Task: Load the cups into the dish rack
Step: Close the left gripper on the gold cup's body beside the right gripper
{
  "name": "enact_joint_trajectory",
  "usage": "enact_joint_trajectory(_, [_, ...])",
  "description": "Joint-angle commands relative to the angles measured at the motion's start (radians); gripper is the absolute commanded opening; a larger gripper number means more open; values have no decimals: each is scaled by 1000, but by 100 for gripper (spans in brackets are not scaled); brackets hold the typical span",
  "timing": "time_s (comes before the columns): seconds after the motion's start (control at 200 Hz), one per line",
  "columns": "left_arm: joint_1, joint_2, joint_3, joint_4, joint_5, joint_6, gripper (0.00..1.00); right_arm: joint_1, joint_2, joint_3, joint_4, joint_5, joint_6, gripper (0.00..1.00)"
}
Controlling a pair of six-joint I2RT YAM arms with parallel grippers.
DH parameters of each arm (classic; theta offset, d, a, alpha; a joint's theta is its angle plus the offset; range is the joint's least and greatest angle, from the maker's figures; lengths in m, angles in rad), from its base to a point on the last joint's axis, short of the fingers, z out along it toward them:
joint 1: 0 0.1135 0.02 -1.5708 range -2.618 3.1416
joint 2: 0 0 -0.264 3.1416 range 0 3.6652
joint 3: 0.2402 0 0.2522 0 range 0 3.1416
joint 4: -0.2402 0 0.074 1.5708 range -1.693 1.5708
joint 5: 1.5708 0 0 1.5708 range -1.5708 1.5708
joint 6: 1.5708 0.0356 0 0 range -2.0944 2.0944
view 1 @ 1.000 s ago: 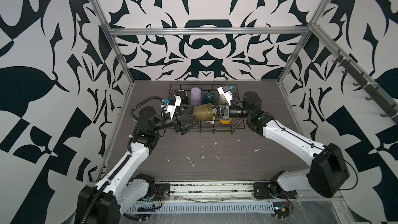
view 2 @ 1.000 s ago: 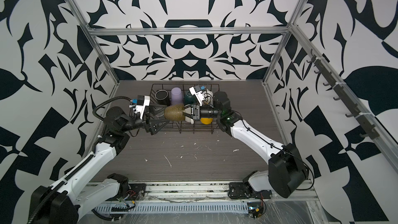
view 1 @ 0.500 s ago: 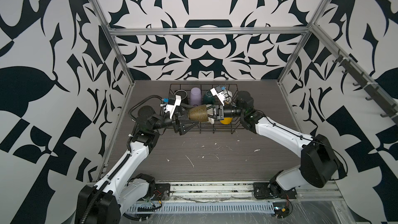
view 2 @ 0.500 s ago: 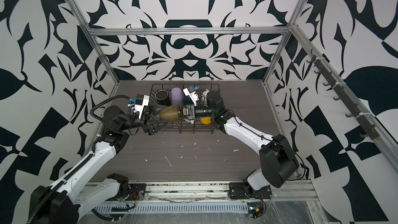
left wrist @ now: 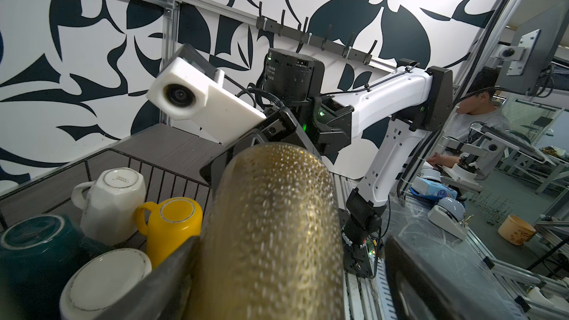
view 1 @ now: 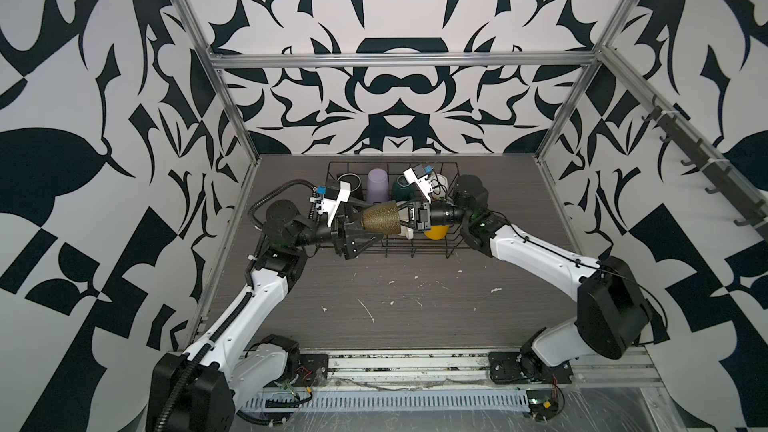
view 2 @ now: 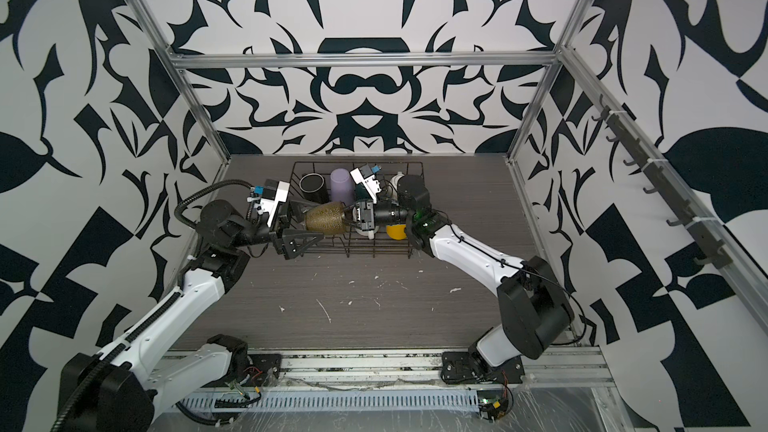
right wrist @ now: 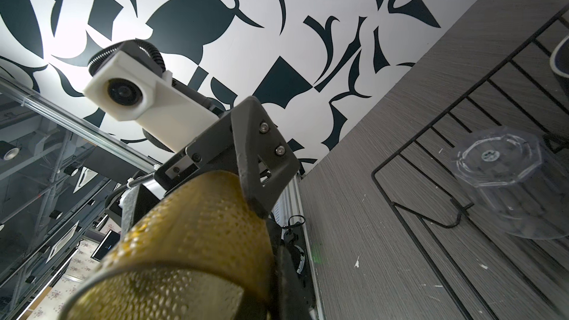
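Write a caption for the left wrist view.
Amber glass between the open left hand's fingers; upturned mugs in the rack.

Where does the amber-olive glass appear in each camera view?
In a top view: amber-olive glass, mid-frame, held sideways.
In a top view: slightly left of centre.
Left wrist: large foreground, beside the yellow mug.
Right wrist: close foreground, clear glass beyond.
Shared landmark: black wire dish rack.
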Motion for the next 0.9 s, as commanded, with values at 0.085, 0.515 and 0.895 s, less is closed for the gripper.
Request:
enact_joint_trajectory(0.085, [-15,-1,35,-36,51,32,95,10,10,69,79,3,17,0])
enact_joint_trajectory(0.515, [-21,-17,59,-130,34,83,77,27,36,104,56,-6,10,0])
enact_joint_trajectory(0.895, [-21,-95,46,-179,-123,162,5,26,-7,66,5,35,-26,10])
